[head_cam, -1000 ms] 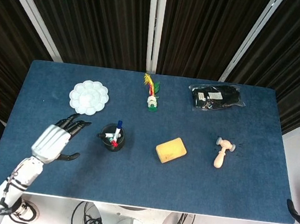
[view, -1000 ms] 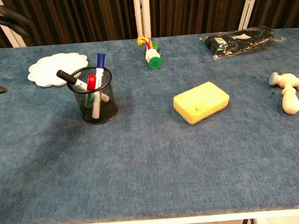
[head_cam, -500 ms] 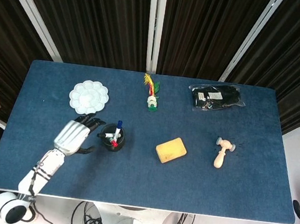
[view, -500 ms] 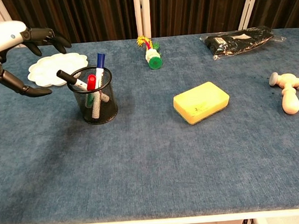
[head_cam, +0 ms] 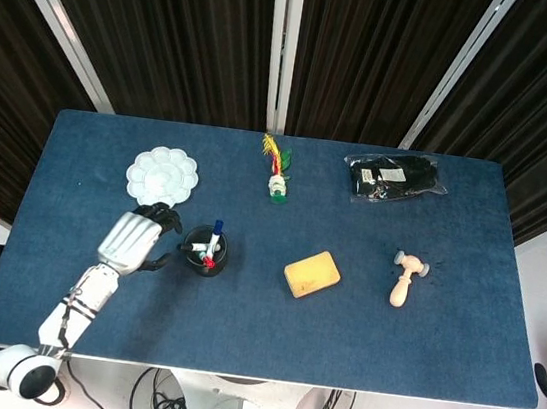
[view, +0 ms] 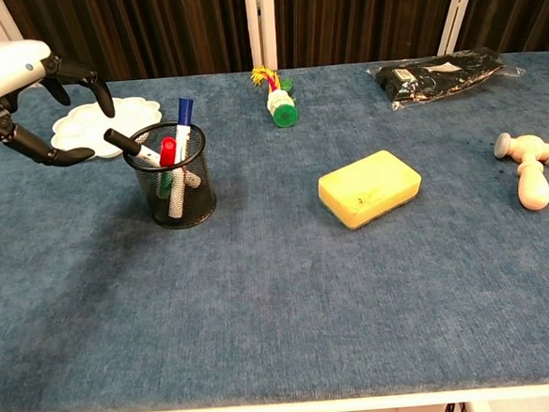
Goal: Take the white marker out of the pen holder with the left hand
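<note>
While my left hand hovers just left of the holder, fingers curled apart and holding nothing, the white marker leans inside.

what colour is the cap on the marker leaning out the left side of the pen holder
Black, on the white marker; clearest in the chest view.

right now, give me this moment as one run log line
phase: approach | left robot hand: open, beside pen holder, touching nothing | white marker: in holder, leaning toward the hand | right robot hand: open, off the table's right side
</note>
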`<state>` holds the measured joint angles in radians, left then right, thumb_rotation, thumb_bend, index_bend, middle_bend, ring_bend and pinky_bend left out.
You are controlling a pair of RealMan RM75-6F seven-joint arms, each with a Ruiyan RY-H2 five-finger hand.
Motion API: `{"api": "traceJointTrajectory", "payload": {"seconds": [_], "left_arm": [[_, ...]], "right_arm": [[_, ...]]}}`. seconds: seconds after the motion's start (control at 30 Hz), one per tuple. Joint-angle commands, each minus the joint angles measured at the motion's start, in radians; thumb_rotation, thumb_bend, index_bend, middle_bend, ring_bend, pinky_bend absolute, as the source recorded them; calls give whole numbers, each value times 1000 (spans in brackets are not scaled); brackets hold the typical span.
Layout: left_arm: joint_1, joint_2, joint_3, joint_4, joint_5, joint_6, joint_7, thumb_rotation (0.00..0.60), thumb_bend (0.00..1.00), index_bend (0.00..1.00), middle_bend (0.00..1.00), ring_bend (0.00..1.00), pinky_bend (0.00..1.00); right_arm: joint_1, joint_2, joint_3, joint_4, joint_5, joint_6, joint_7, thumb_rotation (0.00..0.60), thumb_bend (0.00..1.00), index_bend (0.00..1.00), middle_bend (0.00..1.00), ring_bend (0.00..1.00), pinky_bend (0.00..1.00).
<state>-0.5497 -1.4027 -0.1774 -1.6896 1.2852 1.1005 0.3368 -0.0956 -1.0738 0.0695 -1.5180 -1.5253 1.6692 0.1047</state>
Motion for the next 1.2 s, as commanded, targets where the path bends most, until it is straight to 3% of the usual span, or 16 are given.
{"api": "traceJointTrajectory", "payload": {"seconds": [0.03,1.2], "left_arm": [[-4,-5,1,4,1,2,-5,600,293,405,268,169,292],[-59,-45,11,29,-47,-2,28,600,334,497,282,177,292]], "right_arm": [[1,0,1,-1,0,-2,-3,600,186,0,0,0,0],[10,-8,3,19,22,-34,13,600,187,0,0,0,0]]}}
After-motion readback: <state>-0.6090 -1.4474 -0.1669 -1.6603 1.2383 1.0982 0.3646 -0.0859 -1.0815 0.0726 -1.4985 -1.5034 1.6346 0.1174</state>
